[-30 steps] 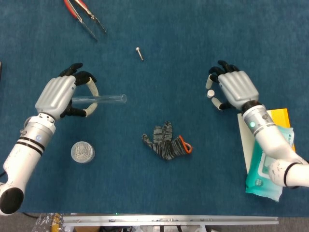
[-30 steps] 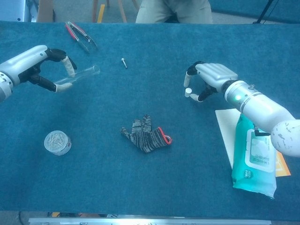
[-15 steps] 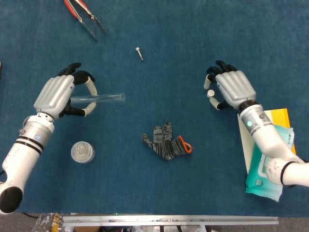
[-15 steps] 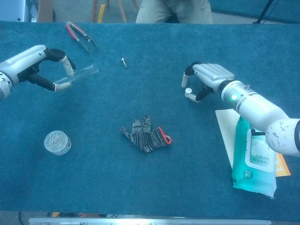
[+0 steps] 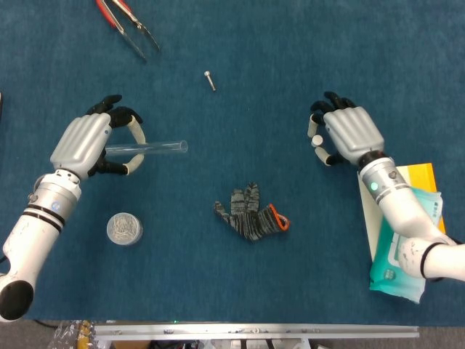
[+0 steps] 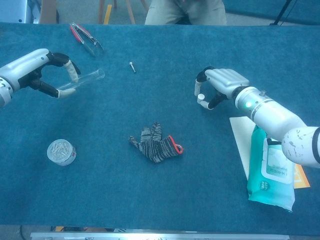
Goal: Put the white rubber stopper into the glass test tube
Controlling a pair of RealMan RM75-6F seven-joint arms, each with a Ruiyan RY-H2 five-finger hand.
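My left hand (image 5: pixel 89 142) (image 6: pixel 33 67) holds the clear glass test tube (image 5: pixel 157 148) (image 6: pixel 86 79) near its closed end. The tube lies roughly level, with its open mouth pointing right towards the middle of the table. Far to the right, my right hand (image 5: pixel 351 134) (image 6: pixel 226 82) pinches the small white rubber stopper (image 5: pixel 317 140) (image 6: pixel 200 96) between thumb and fingertips just above the blue cloth. A wide gap separates the stopper from the tube's mouth.
A grey knit glove (image 5: pixel 251 214) (image 6: pixel 156 143) with a red cuff lies between the hands, nearer the front. A screw (image 5: pixel 210 80) and red-handled tongs (image 5: pixel 128 26) lie at the back. A round tin (image 5: pixel 124 228) sits front left, a teal wipes pack (image 5: pixel 404 249) front right.
My right hand has shifted slightly left, still pinching the stopper. The left hand and tube have drifted a touch to the left.
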